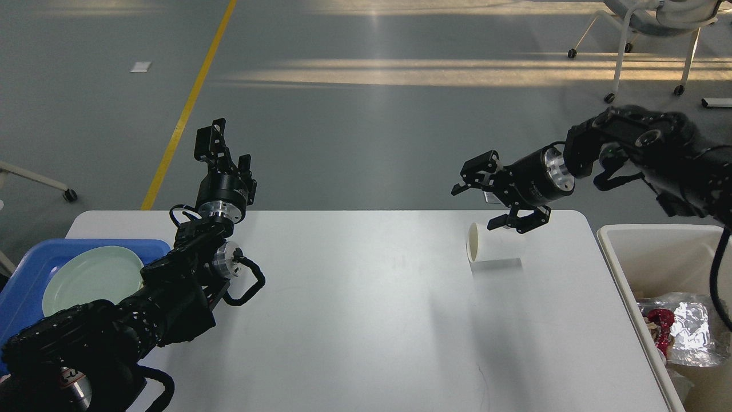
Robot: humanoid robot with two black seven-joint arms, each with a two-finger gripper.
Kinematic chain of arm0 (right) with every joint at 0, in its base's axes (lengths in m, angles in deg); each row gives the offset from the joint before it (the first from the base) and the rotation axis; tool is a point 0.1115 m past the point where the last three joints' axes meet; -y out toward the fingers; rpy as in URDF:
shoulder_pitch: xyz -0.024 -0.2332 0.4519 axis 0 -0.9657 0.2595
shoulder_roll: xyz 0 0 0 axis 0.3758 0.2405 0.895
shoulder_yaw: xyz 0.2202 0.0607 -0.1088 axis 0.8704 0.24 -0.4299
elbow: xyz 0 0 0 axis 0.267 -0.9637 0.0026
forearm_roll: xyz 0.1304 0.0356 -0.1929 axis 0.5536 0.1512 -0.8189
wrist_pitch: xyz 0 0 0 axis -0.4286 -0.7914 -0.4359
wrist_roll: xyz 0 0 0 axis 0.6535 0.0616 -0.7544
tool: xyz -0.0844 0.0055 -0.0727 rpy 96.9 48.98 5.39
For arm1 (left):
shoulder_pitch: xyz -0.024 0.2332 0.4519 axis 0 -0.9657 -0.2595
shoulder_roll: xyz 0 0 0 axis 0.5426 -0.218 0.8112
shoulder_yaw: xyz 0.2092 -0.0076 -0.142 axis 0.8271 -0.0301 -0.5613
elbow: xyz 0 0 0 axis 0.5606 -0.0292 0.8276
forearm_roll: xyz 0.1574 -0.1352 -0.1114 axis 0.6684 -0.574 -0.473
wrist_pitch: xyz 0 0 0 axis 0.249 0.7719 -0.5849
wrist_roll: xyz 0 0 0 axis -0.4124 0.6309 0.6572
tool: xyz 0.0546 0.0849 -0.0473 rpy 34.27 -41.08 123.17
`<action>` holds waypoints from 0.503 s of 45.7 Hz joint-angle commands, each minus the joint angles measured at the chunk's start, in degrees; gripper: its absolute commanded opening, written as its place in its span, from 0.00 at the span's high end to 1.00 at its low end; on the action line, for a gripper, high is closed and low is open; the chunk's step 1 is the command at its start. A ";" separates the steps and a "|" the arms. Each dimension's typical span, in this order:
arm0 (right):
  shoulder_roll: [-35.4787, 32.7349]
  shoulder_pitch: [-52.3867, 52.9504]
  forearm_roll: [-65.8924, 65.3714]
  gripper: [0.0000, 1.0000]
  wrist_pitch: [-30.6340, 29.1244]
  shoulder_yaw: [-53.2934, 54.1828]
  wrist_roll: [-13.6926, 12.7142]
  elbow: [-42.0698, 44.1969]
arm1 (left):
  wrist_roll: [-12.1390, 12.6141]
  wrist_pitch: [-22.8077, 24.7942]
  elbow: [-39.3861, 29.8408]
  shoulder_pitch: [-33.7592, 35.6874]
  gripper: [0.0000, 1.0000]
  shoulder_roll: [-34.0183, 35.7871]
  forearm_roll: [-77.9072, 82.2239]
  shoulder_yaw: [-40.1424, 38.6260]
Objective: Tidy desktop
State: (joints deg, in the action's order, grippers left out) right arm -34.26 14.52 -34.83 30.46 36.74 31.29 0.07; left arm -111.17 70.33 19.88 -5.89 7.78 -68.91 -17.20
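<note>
Looking for writing, we find only a small white mark on our left arm near the lower left edge of the view, too small to read. The tabletop (354, 320) fills the lower middle of the view, white with rounded corners, and its centre and near half lie bare. A white paper cup (493, 249) lies on its side near the far right corner, mouth toward the left. Our right gripper (490, 197) hangs just above and behind it, jaws spread apart, holding nothing. Our left gripper (220, 146) stands past the far edge near the left corner, jaws parted and empty. A blue tray (26, 274) with a pale green plate (91, 278) sits at the left edge; a cream bin (629, 269) holding foil wrappers (683, 329) stands beside the right edge.
</note>
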 commanded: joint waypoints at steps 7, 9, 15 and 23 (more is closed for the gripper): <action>2.05 -7.56 0.18 0.01 14.17 1.37 -5.46 0.61 | 0.00 0.00 0.00 -0.01 0.02 0.00 0.00 0.00; 2.49 -8.71 0.18 0.00 15.93 1.45 -5.81 0.79 | 0.00 0.00 0.00 -0.01 0.02 0.00 0.00 0.00; 3.37 -11.96 2.72 0.00 21.64 4.09 -9.05 2.37 | 0.00 0.00 0.00 0.08 0.02 0.00 0.00 0.00; 4.69 -15.30 4.31 0.00 28.67 9.27 -13.98 3.43 | 0.00 0.00 0.00 -0.01 0.02 0.00 0.00 0.00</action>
State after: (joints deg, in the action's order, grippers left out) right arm -30.12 1.04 -31.08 54.77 42.96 19.56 3.10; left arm -111.17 70.33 19.88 -5.89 7.78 -68.91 -17.20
